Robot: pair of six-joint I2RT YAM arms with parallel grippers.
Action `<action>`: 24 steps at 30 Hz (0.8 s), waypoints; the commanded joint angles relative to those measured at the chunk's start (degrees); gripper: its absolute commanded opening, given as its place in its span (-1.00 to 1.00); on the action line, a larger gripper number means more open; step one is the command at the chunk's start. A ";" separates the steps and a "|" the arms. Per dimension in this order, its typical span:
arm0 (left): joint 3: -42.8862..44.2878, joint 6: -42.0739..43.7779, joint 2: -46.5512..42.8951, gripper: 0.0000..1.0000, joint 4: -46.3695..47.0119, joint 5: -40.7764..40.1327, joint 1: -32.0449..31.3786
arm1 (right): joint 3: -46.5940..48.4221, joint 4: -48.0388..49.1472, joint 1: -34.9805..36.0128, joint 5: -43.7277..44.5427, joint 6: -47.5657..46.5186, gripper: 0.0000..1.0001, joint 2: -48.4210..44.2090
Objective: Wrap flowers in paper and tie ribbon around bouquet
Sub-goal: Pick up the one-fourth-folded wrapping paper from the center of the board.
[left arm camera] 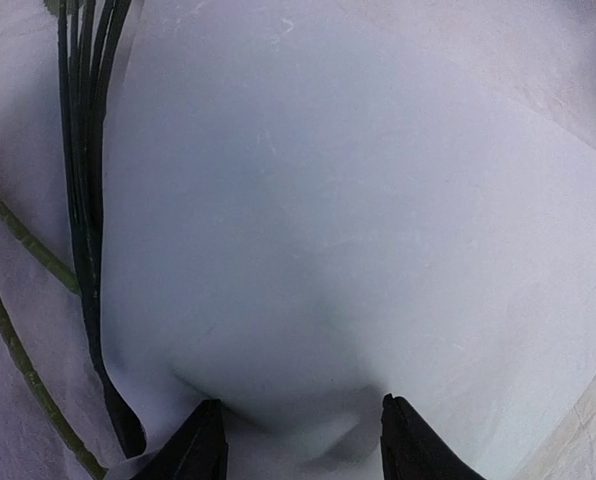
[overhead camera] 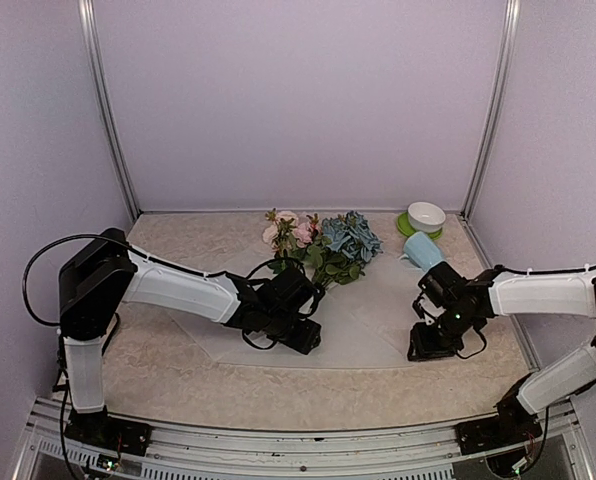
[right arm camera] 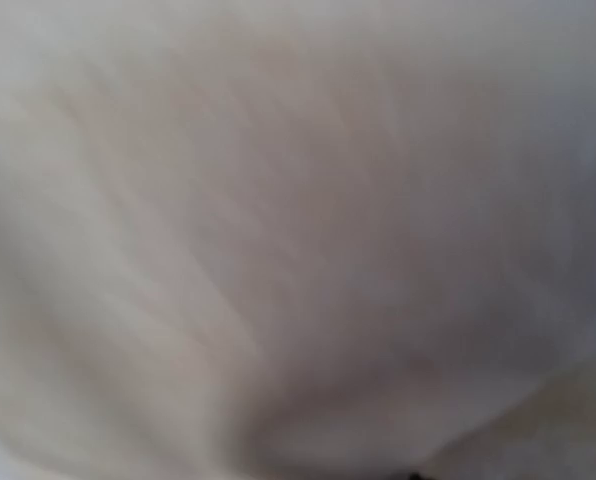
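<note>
**Flowers** (overhead camera: 323,242) – pink roses and a blue hydrangea, lying on the desk (overhead camera: 178,250) at centre. The long axis runs far to near. The heads point to the far side, and the stems trail near and slightly left onto the paper.

**Paper** (overhead camera: 368,320) – a frosted white sheet spread flat on the near half of the desk, with its long side running left to right between the two arms.

**Left claw** (overhead camera: 306,340) – at the near end of the stems, down on the paper. In the wrist view the fingers (left arm camera: 203,445) are part shut, and the paper (left arm camera: 328,250) bulges between the tips. Green stems (left arm camera: 18,370) and black strands (left arm camera: 81,200) lie to one side; whether the strands are ribbon or cable cannot be told.

**Right claw** (overhead camera: 425,350) – at the right edge of the paper. Its wrist view is a blur of white, so its state cannot be told.

**Other** – a light blue mug (overhead camera: 423,250) and a white bowl (overhead camera: 426,215) on a green saucer, far right.
</note>
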 commanded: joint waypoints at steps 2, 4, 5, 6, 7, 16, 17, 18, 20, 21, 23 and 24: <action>-1.83 0.83 1.58 0.04 0.34 1.94 0.22 | -2.20 -1.08 -0.19 -3.36 4.62 -0.02 -0.04; -1.82 0.87 1.67 0.04 0.40 2.17 0.17 | -2.27 -1.72 -0.19 -3.53 5.02 0.02 -0.50; -1.83 0.89 1.65 0.04 0.45 2.42 0.16 | -2.49 -2.10 -0.19 -3.57 5.29 0.03 -0.79; -1.83 0.93 1.67 0.04 0.55 2.52 0.16 | -2.60 -2.56 -0.19 -3.61 5.30 0.04 -1.11; -1.83 0.94 1.68 0.04 0.60 2.53 0.16 | -2.43 -3.35 -0.23 -3.36 5.44 0.04 -1.46; -1.82 1.03 1.93 0.04 1.09 2.52 0.27 | 0.10 -7.07 -0.06 -3.96 6.96 0.06 -6.00; -1.81 1.03 2.02 0.04 1.02 2.60 0.25 | -1.18 -5.02 -0.01 -5.81 7.56 0.05 -5.57; -1.89 1.03 2.03 0.04 1.01 2.60 0.26 | -2.06 -3.46 0.39 -6.71 8.47 0.04 -5.29; -2.02 0.95 2.02 0.04 1.12 2.59 0.26 | -2.77 -0.61 1.28 -7.40 9.83 0.04 -4.93; -2.08 0.88 2.03 0.04 1.11 2.52 0.25 | -2.64 0.58 1.52 -7.78 10.03 0.04 -4.42; -1.99 0.92 2.03 0.04 1.09 2.54 0.26 | -1.80 1.84 2.00 -7.62 9.88 0.04 -2.93; -2.05 0.90 1.95 0.04 1.04 2.51 0.25 | -1.26 2.23 2.66 -7.03 9.56 0.04 -2.17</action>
